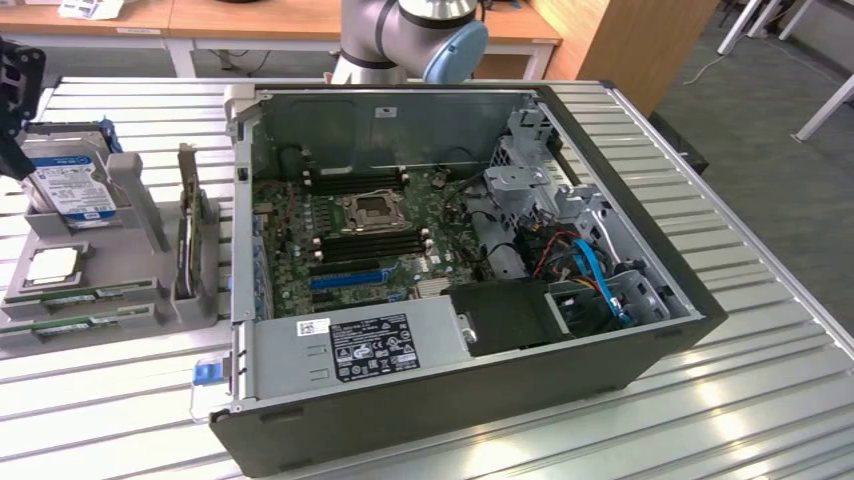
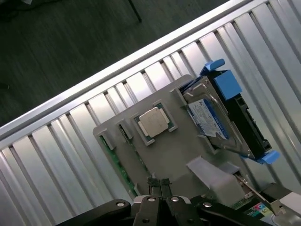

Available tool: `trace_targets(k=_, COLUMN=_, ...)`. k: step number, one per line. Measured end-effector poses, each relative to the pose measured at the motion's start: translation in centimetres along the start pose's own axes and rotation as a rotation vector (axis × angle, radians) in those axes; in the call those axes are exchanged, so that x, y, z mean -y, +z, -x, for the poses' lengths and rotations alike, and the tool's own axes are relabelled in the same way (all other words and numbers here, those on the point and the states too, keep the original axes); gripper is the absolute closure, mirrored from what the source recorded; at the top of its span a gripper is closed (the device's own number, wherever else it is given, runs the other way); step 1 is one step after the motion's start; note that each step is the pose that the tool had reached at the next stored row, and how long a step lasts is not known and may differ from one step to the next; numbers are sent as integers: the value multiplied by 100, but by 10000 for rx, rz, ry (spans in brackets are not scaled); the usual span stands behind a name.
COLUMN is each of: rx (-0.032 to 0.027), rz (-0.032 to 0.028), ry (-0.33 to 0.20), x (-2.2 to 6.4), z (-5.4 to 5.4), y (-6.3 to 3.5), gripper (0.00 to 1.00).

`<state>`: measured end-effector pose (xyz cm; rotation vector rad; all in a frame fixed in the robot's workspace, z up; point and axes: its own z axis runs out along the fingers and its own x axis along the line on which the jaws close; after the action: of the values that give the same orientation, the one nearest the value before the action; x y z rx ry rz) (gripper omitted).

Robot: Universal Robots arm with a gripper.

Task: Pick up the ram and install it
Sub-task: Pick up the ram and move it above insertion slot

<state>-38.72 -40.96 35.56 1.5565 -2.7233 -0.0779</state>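
Pincer (image 2: 158, 184): tips pressed together, nothing between them. In the wrist view it hangs over a bare part of the grey tray (image 2: 178, 165).

Ram (image 2: 116, 161): long, thin green board strip standing on its long edge in a slot at the tray's edge, near the pincer tips and not touched by them. The exterior view gives 2 such green sticks side by side, one (image 1: 83, 297) just beside the processor chip (image 1: 54, 265).

Tray count: 1 square silver processor chip, 1 hard drive (image 2: 209, 117) with a blue-white label standing in a blue caddy (image 2: 228, 82), 2 ram sticks.

The tray sits on the slatted metal table (image 1: 747, 400), on the exterior view's left of 1 open PC case (image 1: 467, 420).

The exterior view adds the case interior: motherboard (image 1: 334, 225), processor socket (image 1: 374, 212) with black memory slots (image 1: 350, 182) on both sides of it, power supply (image 1: 360, 345), and the arm's base (image 1: 400, 35) behind the case.

The wrist view adds the tray close up.
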Motion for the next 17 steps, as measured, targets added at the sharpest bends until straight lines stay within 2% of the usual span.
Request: trace_targets(k=17, rx=-139, rz=65, ry=-3097, x=0, z=0, y=8, gripper=90)
